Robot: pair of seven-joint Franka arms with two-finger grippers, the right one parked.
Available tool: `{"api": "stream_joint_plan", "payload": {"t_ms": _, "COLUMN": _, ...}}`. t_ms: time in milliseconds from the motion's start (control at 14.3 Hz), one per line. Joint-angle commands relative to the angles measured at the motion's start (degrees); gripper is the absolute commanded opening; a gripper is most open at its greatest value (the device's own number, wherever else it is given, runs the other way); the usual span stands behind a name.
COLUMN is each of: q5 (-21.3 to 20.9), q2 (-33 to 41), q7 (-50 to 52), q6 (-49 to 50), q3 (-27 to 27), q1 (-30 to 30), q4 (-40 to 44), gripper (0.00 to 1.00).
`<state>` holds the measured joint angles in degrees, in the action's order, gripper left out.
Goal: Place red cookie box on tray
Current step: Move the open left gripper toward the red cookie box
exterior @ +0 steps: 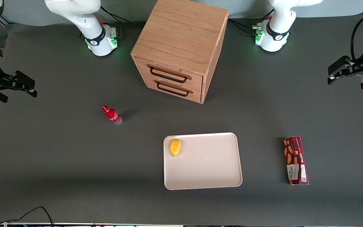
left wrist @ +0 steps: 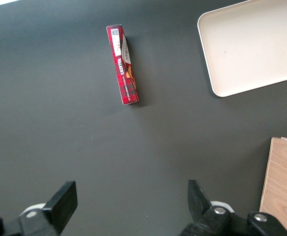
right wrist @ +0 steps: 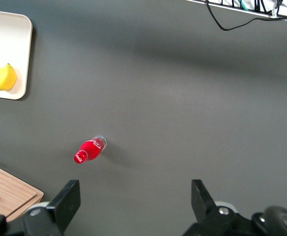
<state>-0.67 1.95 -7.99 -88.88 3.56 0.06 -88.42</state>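
The red cookie box point(exterior: 296, 160) lies flat on the dark table, beside the tray toward the working arm's end and apart from it. It also shows in the left wrist view point(left wrist: 122, 65). The cream-white tray point(exterior: 206, 164) sits near the front middle of the table with a yellow lemon point(exterior: 175, 147) in one corner; one tray corner shows in the left wrist view point(left wrist: 251, 49). My left gripper point(exterior: 332, 75) hangs open and empty above the table at the working arm's end, farther from the front camera than the box. In the left wrist view point(left wrist: 132, 199) only bare table lies between its fingers.
A wooden two-drawer cabinet point(exterior: 181, 47) stands farther from the front camera than the tray; its edge shows in the left wrist view point(left wrist: 283, 187). A small red bottle point(exterior: 112, 115) lies toward the parked arm's end. A cable point(exterior: 39, 211) lies at the table's front edge.
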Motion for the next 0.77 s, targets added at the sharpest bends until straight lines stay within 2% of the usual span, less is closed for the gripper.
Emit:
{"api": "stream_joint_plan", "payload": {"t_ms": 0, "q5": -0.5, "q2": -1.7, "q7": 3.4, "q6": 1.3, "q3": -0.5, "q1": -0.1, "q4": 1.9, "gripper": 1.00}}
{"api": "stream_joint_plan", "payload": {"t_ms": 209, "q5": -0.7, "q2": -2.9, "q7": 5.1, "q6": 0.4, "q3": -0.5, "q1": -0.1, "q4": 3.0, "gripper": 1.00}}
{"api": "stream_joint_plan", "payload": {"t_ms": 279, "q5": -0.6, "q2": -5.6, "q7": 4.9, "q6": 0.2, "q3": -0.5, "q1": -0.1, "q4": 5.0, "gripper": 1.00}}
{"api": "stream_joint_plan", "payload": {"t_ms": 558, "q5": -0.6, "q2": -24.7, "q7": 5.5, "q6": -2.6, "q3": -0.4, "q1": -0.1, "q4": 21.3, "gripper": 1.00}}
{"api": "stream_joint_plan", "payload": {"t_ms": 698, "q5": -0.9, "q2": -32.3, "q7": 5.5, "q6": -9.6, "q3": -0.5, "q1": 0.5, "q4": 24.3, "gripper": 1.00}}
